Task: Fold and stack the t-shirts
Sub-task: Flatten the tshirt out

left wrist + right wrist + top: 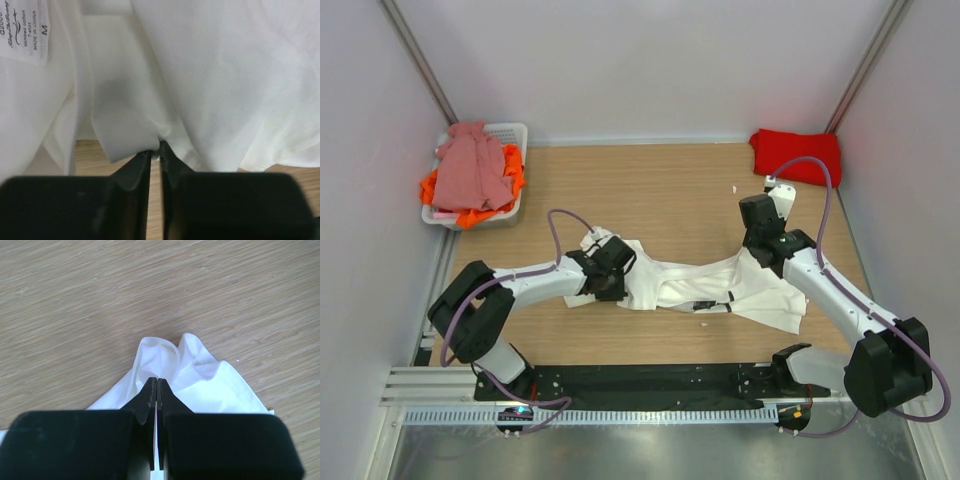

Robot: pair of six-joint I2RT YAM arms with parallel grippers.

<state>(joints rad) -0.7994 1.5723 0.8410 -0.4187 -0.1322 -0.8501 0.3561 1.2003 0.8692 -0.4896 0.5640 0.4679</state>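
Note:
The white t-shirt (pixel 700 285) is stretched across the table middle between both grippers, with a small black print near its lower edge. My left gripper (pixel 610 262) is shut on the shirt's left end; in the left wrist view (pixel 155 146) the cloth (pixel 215 75) hangs above the closed jaws, and a size label (pixel 27 30) shows. My right gripper (pixel 765 240) is shut on the shirt's right end, and in the right wrist view (pixel 157 381) the white cloth (pixel 165 357) bunches at the tips. A folded red t-shirt (pixel 796 155) lies at the back right.
A white slotted basket (pixel 510 135) at the back left holds a dusty pink shirt (pixel 470 170) over an orange one (pixel 480 213). Walls enclose the table on three sides. A black rail (pixel 640 380) runs along the near edge.

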